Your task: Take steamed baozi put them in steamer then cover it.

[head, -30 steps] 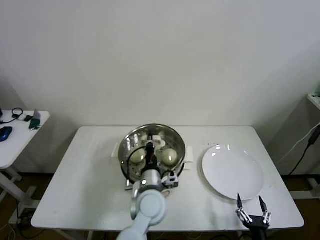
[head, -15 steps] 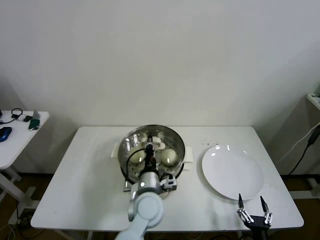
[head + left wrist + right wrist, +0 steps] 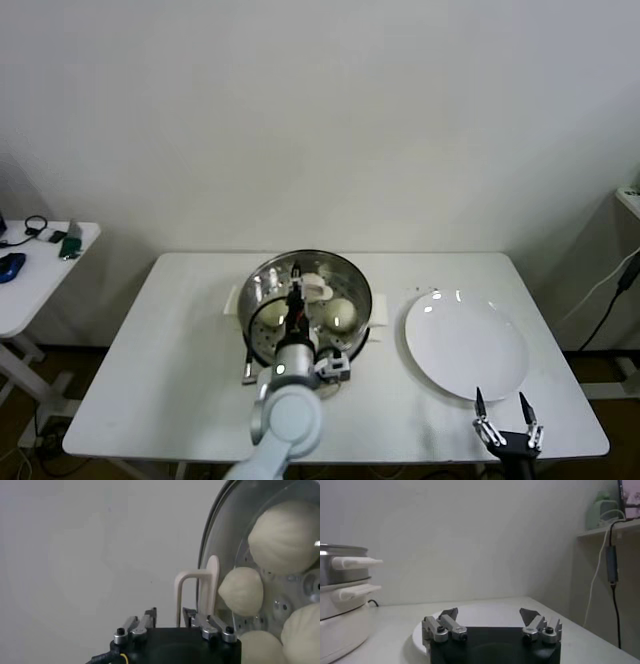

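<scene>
The steamer (image 3: 308,305) stands mid-table, a steel pot on a cream base. The cover (image 3: 330,300) lies on it, and its cream handle (image 3: 197,595) stands up. Several steamed baozi (image 3: 287,535) show through the glass and also in the head view (image 3: 340,315). My left gripper (image 3: 296,300) hangs over the lid. Its jaws are open, with the handle's post just beyond and between the fingertips (image 3: 187,614), not pinched. My right gripper (image 3: 503,408) is open and empty at the table's front right, and it also shows in the right wrist view (image 3: 490,614).
A flat white plate (image 3: 465,345) lies to the right of the steamer, bare, just ahead of the right gripper. The steamer's black cord (image 3: 247,362) runs off its back. A side table (image 3: 40,250) with small items stands far left.
My left arm has shifted slightly left, and its gripper stands at the same height over the lid. The lid, the buns and the right arm have not moved.
</scene>
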### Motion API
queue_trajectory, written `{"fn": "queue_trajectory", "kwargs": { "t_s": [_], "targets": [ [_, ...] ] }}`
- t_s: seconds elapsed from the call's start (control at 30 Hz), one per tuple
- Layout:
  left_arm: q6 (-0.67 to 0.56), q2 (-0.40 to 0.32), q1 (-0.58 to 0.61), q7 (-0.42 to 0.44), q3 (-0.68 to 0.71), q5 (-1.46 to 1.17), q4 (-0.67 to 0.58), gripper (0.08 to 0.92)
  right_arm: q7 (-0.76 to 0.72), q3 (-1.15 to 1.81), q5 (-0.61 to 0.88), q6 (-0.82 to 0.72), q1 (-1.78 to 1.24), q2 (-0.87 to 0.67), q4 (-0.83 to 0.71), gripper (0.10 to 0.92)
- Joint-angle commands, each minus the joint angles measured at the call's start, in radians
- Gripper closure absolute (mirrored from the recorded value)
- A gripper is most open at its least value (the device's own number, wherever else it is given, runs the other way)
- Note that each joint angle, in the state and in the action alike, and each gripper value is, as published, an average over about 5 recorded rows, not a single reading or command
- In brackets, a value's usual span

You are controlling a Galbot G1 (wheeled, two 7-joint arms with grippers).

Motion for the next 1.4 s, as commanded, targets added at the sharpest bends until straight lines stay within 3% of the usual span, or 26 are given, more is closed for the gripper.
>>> {"fn": "queue_trajectory", "kwargs": {
  "t_s": [0.03, 0.3, 0.5, 0.77, 1.13, 1.4],
  "targets": [
    [0.015, 0.048, 0.009, 0.039, 0.013, -0.053, -0.081, 0.555, -0.004, -0.002, -0.002, -0.012, 0.003, 0.0, 0.003, 0.203],
    [0.034, 0.138, 0.044, 0.018, 0.019, -0.234, -0.198, 0.321, 0.004, -0.009, -0.003, -0.015, 0.003, -0.001, 0.004, 0.203],
    [-0.002, 0.207, 0.074, -0.067, 0.006, -0.478, -0.284, 0.189, 0.021, -0.017, 0.002, -0.013, 0.002, -0.004, 0.014, 0.203],
    [-0.249, 0.313, 0.212, -0.21, -0.206, -0.991, -0.358, 0.177, 0.035, -0.019, 0.01, -0.054, -0.013, -0.017, 0.077, 0.203],
    [-0.593, 0.224, 0.428, -0.296, -0.713, -1.609, -0.293, 0.177, 0.033, -0.024, -0.008, -0.053, -0.014, -0.005, 0.098, 0.203],
    [-0.77, 0.223, 0.513, -0.328, -0.787, -1.882, -0.107, 0.177, 0.028, -0.03, -0.056, -0.056, -0.005, -0.003, 0.094, 0.203]
  ]
}}
